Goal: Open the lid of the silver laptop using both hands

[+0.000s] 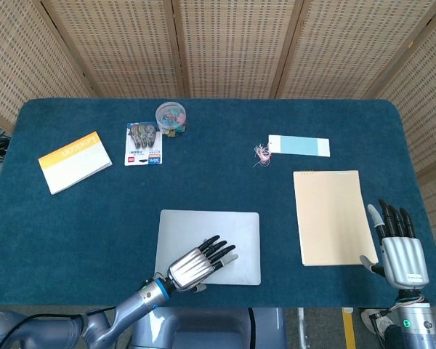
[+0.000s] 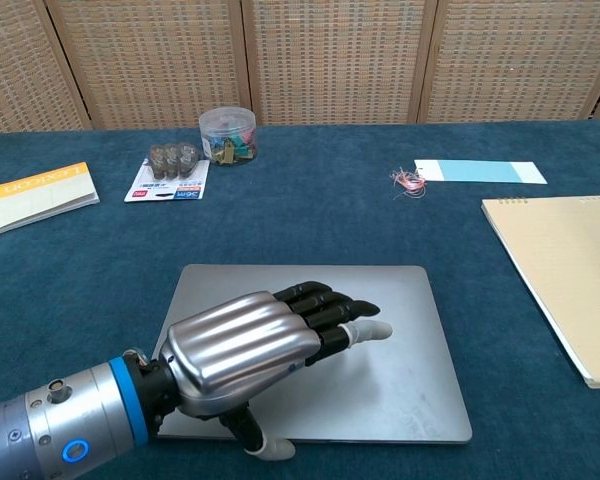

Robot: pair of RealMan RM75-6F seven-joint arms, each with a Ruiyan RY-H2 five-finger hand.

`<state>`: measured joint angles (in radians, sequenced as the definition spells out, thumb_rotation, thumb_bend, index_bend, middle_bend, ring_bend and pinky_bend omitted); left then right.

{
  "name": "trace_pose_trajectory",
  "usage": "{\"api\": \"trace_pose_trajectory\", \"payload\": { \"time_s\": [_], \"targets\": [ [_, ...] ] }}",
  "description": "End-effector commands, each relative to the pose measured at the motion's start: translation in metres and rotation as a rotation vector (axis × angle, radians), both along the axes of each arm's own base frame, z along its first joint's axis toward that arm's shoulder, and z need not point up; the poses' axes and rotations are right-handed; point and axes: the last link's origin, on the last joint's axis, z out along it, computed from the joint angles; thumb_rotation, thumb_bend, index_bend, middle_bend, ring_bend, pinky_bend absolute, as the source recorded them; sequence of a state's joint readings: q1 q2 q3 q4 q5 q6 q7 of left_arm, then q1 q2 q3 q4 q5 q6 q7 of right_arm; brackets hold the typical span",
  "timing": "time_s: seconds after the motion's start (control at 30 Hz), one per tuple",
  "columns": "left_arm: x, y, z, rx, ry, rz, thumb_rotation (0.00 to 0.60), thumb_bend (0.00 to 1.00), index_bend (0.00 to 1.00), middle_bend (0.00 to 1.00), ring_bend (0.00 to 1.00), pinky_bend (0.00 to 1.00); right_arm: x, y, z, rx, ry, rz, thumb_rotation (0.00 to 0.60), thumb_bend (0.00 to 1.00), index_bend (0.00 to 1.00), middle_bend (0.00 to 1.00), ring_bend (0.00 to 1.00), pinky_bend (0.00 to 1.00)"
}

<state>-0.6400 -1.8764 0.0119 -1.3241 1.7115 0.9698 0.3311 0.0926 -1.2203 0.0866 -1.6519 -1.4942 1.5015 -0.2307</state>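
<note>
The silver laptop (image 2: pixel 320 360) lies closed and flat near the front edge of the table (image 1: pixel 218 189), a little left of its middle, its lid a plain matte grey with rounded corners. My left hand (image 2: pixel 255 345) rests over the lid's near left part, fingers (image 2: pixel 325 305) stretched out side by side toward the far right and gripping nothing; the thumb (image 2: pixel 265 447) hangs down past the laptop's front edge, and I cannot tell whether it touches that edge. The hand hides the near left corner of the lid, and the chest view cuts my forearm off at the frame's left border. My right hand (image 1: pixel 400 247) shows only in the head view, at the table's front right corner, fingers straight, slightly apart and holding nothing, just beside the near right corner of a tan notebook (image 1: pixel 333 217). The chest view shows that notebook only in part, cut by the right border. Farther back, a pale blue strip of paper (image 1: pixel 299 145) lies beside a small tangle of pink thread (image 1: pixel 261 154). Toward the far left sit an orange and white booklet (image 1: pixel 74 161), a card of small items (image 1: pixel 143 142) whose print is too small to read, and a clear round tub (image 1: pixel 171 116) of coloured bits.
</note>
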Motion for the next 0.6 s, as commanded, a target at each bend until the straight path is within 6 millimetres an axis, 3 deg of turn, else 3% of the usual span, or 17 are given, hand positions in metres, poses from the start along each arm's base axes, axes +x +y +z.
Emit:
{"api": "trace_pose_trajectory", "payload": {
  "time_s": [0.03,0.4,0.6],
  "targets": [
    [0.0012,0.0008,0.0018,0.004,-0.005,-0.002,0.6,0.2,0.0,0.0,0.0,0.0,0.0001,0.0,0.0,0.0,0.0,0.0,0.6,0.0,0.0,0.0,0.0,0.0],
    [0.0066,0.0034,0.0053,0.02,-0.008,-0.011,0.6,0.22,0.0,0.0,0.0,0.0,-0.0001,-0.0001,-0.0001,0.003,-0.003,-0.002,0.6,0.0,0.0,0.0,0.0,0.0],
    [0.0086,0.0078,0.007,0.076,-0.011,-0.037,0.6,0.33,0.0,0.0,0.0,0.0,-0.0004,0.0,0.0006,0.002,-0.006,-0.002,0.6,0.0,0.0,0.0,0.0,0.0]
  ]
}}
